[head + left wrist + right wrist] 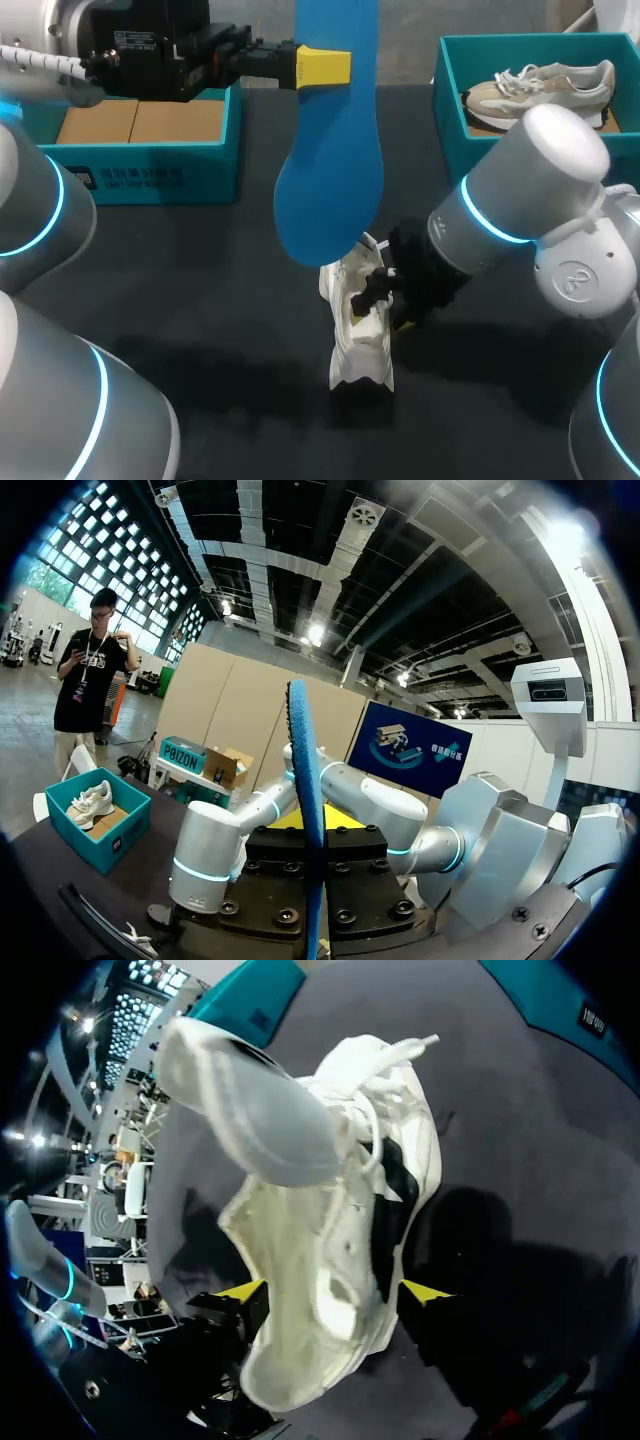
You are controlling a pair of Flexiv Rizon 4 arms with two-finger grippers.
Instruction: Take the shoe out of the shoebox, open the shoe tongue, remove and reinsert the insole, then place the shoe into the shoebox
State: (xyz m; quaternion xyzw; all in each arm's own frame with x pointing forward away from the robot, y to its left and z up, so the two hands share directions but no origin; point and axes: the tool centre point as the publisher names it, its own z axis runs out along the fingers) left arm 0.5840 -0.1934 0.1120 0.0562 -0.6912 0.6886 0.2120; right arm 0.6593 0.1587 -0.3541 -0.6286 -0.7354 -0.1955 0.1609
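My left gripper (322, 66) is shut on a blue insole (330, 150), which hangs toe-down high over the table's middle. In the left wrist view the insole (305, 780) shows edge-on between the fingers of that gripper (312, 825). Below the insole a white shoe (358, 335) rests on the dark table. My right gripper (392, 300) is at the shoe's right side, largely hidden by its own wrist. In the right wrist view the shoe (330, 1220) lies between the spread yellow tips of this gripper (335, 1295), its tongue pulled up; the gripper is open.
A teal shoebox (450, 110) at the back right holds a beige shoe (545, 88). A second teal box (150, 165) with cardboard inside stands at the back left, under my left arm.
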